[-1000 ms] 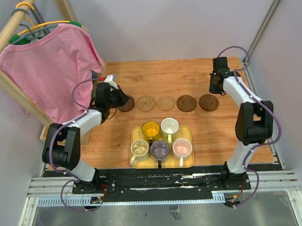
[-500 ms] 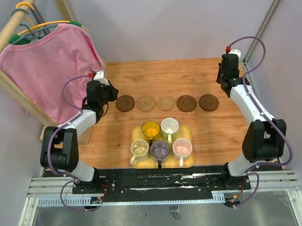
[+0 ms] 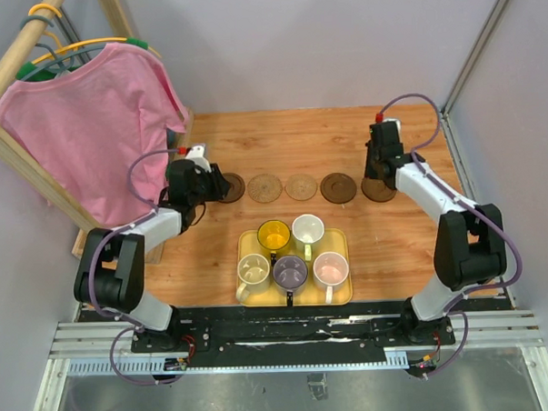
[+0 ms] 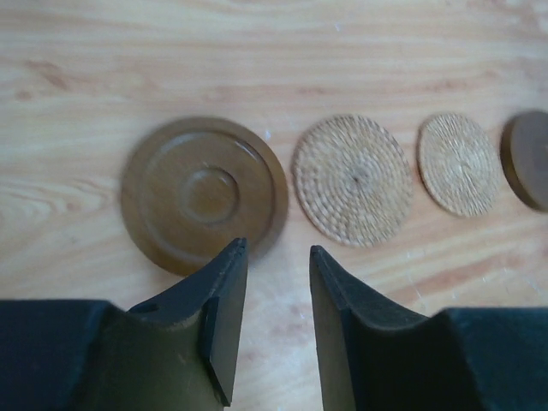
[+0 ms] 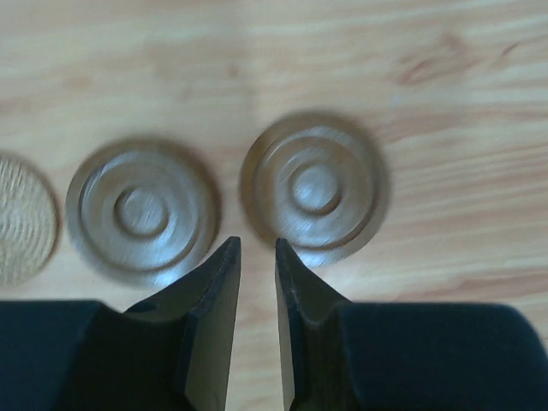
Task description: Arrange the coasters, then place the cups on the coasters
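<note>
Coasters (image 3: 300, 186) lying in a five-disc row just beyond the yellow tray (image 3: 340, 237), cups (image 3: 290, 272) all waiting on it; left gripper (image 4: 278, 253) and right gripper (image 5: 257, 244), newly parted and empty, back over the row's end discs, probably for final straightening.

I see a plywood table (image 3: 343, 130) under soft, even light. Behind the table stands a plain grey wall (image 3: 321, 40). Left of it a pink shirt (image 3: 88, 123) hangs on a wooden rack (image 3: 13, 71); right of it rises an aluminium post (image 3: 481, 42).
</note>
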Available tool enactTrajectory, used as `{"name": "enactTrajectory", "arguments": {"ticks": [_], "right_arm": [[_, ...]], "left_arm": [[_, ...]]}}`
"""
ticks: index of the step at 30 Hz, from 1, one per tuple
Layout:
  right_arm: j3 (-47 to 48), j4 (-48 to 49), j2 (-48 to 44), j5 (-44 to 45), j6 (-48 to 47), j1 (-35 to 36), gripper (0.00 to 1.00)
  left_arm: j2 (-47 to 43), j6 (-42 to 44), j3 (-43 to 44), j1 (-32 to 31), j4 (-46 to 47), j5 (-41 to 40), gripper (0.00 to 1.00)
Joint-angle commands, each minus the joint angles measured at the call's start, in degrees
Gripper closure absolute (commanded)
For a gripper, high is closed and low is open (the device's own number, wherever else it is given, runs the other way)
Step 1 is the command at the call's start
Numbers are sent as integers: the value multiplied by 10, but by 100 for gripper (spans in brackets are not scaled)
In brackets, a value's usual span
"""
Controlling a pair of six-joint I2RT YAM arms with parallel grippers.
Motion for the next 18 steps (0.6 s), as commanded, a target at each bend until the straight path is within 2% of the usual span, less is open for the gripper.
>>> {"name": "enactTrajectory", "arguments": {"ticks": [1,5,12,18], "right_arm": [[-52,-42,-43,-22,45,49,75],[-105,-39,-71,-50,76,71,75],[-152,-63,-119,-34,77,96,74],[-180,-82,-156,-29,90,101,69]], "left_arm": [[-55,6,-36,-36,-12,-28,60],[-75,-32,-86,-47,8,-15,59],[-111,-70,-141,-62,13,-7,59],[-168,-84,-176,-70,-4,-10,41]]}}
